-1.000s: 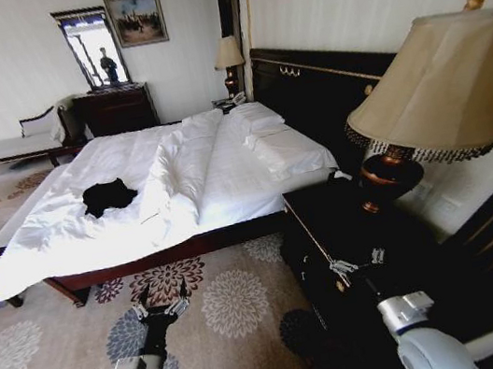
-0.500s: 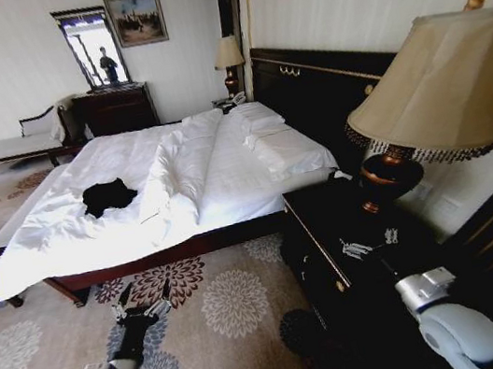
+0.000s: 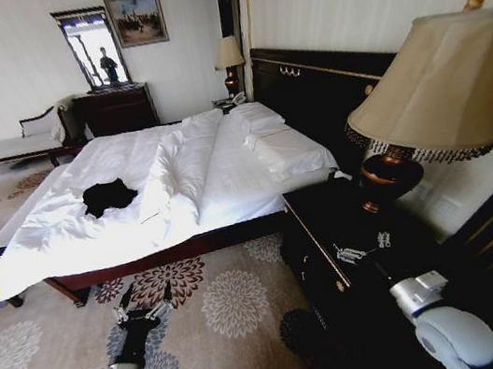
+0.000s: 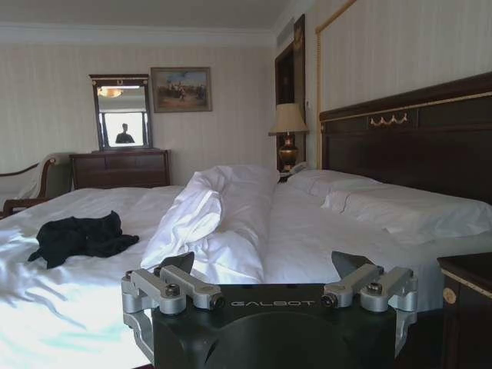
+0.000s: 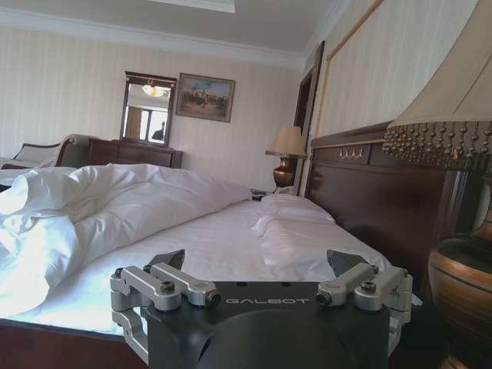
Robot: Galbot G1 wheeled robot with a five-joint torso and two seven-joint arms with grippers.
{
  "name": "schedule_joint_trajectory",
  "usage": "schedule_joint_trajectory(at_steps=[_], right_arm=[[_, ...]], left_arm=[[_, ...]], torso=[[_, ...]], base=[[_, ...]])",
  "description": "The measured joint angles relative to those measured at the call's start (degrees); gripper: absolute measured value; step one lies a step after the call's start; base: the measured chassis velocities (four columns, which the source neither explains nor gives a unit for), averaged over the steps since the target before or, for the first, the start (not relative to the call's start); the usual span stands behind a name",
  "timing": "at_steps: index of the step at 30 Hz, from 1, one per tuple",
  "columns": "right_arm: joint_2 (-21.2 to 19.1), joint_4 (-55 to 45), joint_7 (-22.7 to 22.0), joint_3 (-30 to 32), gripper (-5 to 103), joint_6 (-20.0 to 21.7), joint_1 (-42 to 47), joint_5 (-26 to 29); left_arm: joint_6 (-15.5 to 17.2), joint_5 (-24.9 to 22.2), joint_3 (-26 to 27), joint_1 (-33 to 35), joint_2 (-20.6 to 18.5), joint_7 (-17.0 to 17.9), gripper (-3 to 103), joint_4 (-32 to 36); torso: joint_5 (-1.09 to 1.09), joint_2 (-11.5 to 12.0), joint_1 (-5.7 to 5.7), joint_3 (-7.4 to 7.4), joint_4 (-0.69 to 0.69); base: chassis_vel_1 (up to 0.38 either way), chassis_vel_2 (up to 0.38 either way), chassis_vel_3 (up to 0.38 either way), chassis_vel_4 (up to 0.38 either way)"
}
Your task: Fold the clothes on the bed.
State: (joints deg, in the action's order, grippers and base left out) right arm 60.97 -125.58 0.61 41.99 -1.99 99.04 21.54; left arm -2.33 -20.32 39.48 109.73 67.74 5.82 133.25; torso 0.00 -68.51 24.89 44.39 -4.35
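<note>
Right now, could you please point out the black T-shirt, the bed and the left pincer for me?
Black T-shirt (image 3: 107, 196): head view, middle of the crumpled fabric.
Bed (image 3: 230, 173): head view, bare white sheet beside the bunched duvet.
Left pincer (image 3: 143, 305): head view, midway between its open fingertips, above the carpet.

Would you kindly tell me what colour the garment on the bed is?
Black T-shirt, clearest in the left wrist view.

Black wrist housing lettered "GALBOT"; 2 silver linkage fingers (image 4: 171, 286) with dark screws; grey arm shells.
</note>
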Motion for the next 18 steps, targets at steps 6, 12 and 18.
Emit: schedule_joint_trajectory(at_steps=[6, 12, 18], right_arm=[[1.2, 0.0, 0.2, -0.5, 100, -0.1, 0.2, -0.8], [1.9, 0.0, 0.3, -0.7, 100, -0.2, 0.2, -1.3], [2.0, 0.0, 0.3, -0.8, 100, -0.2, 0.3, -1.7]], left_arm=[[1.1, -0.1, -0.8, -1.3, 0.2, 1.0, 100, 0.3], [1.1, 0.7, -1.3, -0.8, 0.5, 1.0, 100, 0.2], [1.1, 0.3, -0.9, -1.4, 0.6, 1.0, 100, 0.0]], torso=[[0.00, 0.0, 0.00, 0.00, -0.01], [0.00, 0.0, 0.00, 0.00, 0.00], [-0.01, 0.0, 0.00, 0.00, 0.00]], base=[[-0.027, 0.020, 0.021, -0.024], [-0.073, 0.077, 0.084, -0.073], [-0.095, 0.098, 0.106, -0.106]])
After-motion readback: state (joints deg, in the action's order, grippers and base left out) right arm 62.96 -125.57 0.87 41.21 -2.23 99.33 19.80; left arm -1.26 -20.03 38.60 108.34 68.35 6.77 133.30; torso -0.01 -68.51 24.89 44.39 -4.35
